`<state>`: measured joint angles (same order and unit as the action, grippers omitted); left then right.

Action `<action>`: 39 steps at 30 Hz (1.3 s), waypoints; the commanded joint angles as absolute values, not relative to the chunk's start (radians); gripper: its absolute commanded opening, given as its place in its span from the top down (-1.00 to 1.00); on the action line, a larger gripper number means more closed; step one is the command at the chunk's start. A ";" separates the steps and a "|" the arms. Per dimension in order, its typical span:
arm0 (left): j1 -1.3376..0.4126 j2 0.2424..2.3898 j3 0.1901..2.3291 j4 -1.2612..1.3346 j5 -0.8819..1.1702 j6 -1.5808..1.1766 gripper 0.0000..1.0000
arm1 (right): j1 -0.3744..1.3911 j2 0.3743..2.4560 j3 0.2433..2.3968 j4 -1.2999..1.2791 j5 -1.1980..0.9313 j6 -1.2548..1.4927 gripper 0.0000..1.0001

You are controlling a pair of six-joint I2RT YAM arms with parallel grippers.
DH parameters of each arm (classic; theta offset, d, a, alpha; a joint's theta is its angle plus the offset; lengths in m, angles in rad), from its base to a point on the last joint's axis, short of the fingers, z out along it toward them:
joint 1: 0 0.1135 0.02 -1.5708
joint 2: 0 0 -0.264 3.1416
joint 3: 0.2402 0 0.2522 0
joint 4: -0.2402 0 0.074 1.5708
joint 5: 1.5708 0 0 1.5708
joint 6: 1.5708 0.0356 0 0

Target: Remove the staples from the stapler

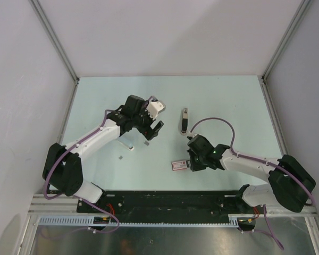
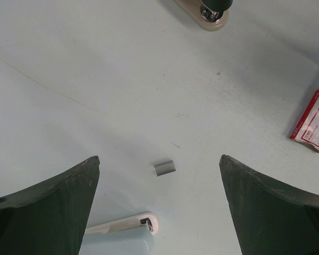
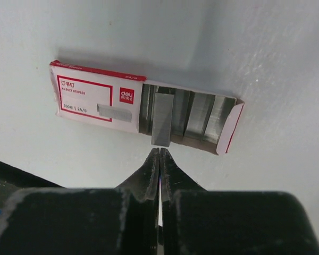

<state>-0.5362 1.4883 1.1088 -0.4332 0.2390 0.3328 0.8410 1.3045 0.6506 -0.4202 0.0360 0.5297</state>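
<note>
The stapler point(image 1: 184, 121), black on a beige base, lies closed at mid-table; its end shows at the top of the left wrist view point(image 2: 207, 13). A short grey strip of staples point(image 2: 164, 168) lies on the table between my left gripper's open fingers point(image 2: 159, 159); it also shows in the top view point(image 1: 146, 143). My left gripper point(image 1: 155, 129) hovers left of the stapler and is empty. My right gripper point(image 3: 159, 151) is shut, its tips just at the end of a grey staple strip point(image 3: 162, 121) that lies across the open packet point(image 3: 143, 109).
The pink-and-grey staple packet point(image 1: 180, 165) lies near the front middle, by my right gripper point(image 1: 191, 163); it also shows in the left wrist view point(image 2: 313, 125). A slim white piece with a metal end point(image 2: 125, 223) lies under my left gripper. Another small grey bit point(image 1: 121, 157) lies further left.
</note>
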 commanded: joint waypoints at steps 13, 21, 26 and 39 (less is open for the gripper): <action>-0.531 1.456 1.120 -0.440 0.245 0.348 -0.99 | 0.834 1.340 0.652 -0.327 0.056 0.500 1.00; -0.530 1.457 1.117 -0.439 0.250 0.345 -0.99 | 0.826 1.320 0.657 -0.318 0.031 0.495 1.00; -0.531 1.451 1.119 -0.440 0.244 0.346 -0.99 | 0.825 1.233 0.714 -0.325 0.013 0.471 0.96; -0.529 1.486 1.062 -0.440 0.242 0.476 -0.99 | 0.808 1.244 0.849 -0.305 0.060 0.390 -0.64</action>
<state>-0.5362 1.4887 1.0973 -0.4355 0.2379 0.3870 0.8150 1.2072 0.8024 -0.3122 0.0181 0.4240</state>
